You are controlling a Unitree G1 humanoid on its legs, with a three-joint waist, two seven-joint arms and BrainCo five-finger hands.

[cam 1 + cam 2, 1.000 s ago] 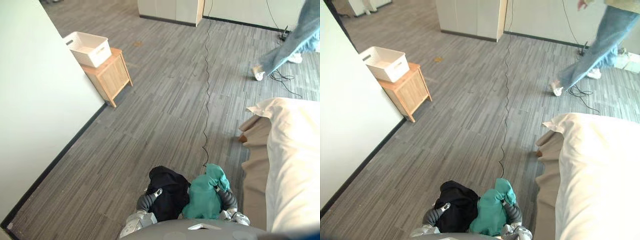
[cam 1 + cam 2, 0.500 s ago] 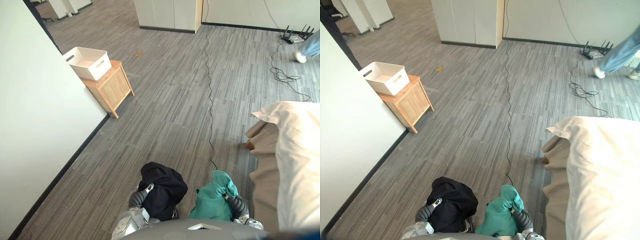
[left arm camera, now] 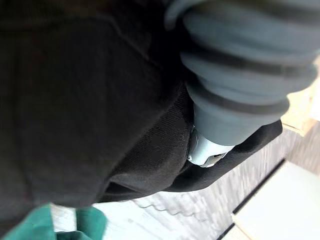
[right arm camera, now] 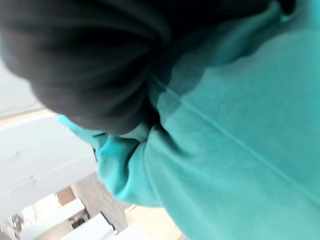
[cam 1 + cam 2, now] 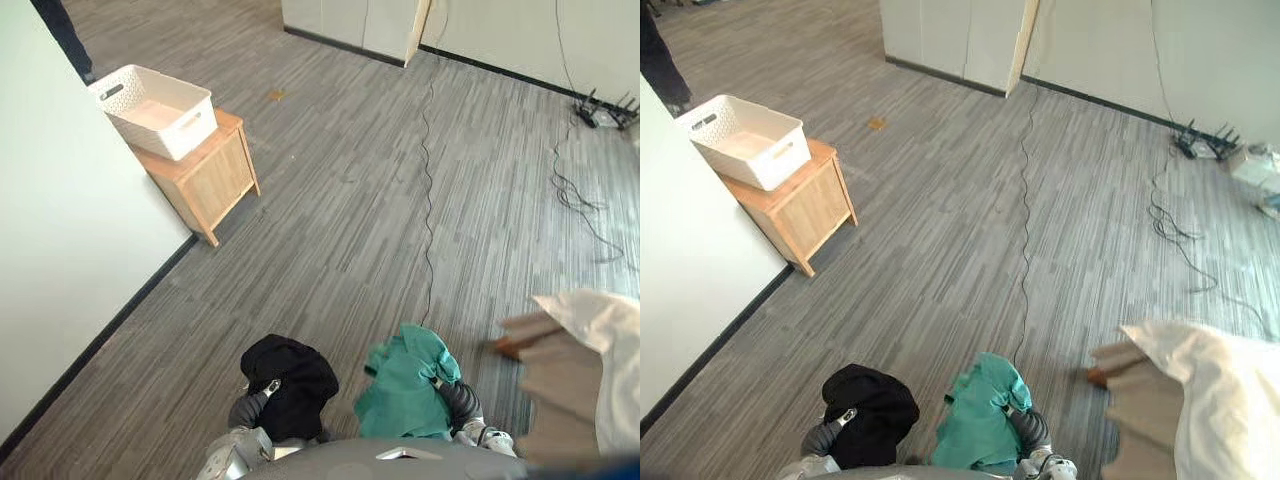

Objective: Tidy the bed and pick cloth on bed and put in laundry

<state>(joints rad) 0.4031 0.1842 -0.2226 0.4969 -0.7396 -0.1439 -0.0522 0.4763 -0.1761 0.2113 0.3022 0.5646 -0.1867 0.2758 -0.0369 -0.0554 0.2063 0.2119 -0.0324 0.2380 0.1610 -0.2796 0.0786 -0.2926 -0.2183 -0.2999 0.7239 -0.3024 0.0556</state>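
Left eye view: since a second ago the camera has swung. The person who walked at the far right is gone, the bed now fills only the lower right corner, and the white basket on its wooden cabinet sits at the upper left, well apart from me across the grey floor. My left hand is buried in the black cloth, which is bunched over it, and my right hand is buried in the teal cloth. The two bundles, pressed together a second ago, now hang apart with floor between them. Right eye view: the same pair, black on my left and teal on my right, is carried low in front of me, with the bed corner just beside the teal one. Left wrist view: black cloth wraps close round the hand's dark cover, and a teal corner shows past it. Whether this hand is clasped or slack I cannot tell. Right wrist view: teal cloth drapes against the dark cover. Its grasp, too, I cannot tell.
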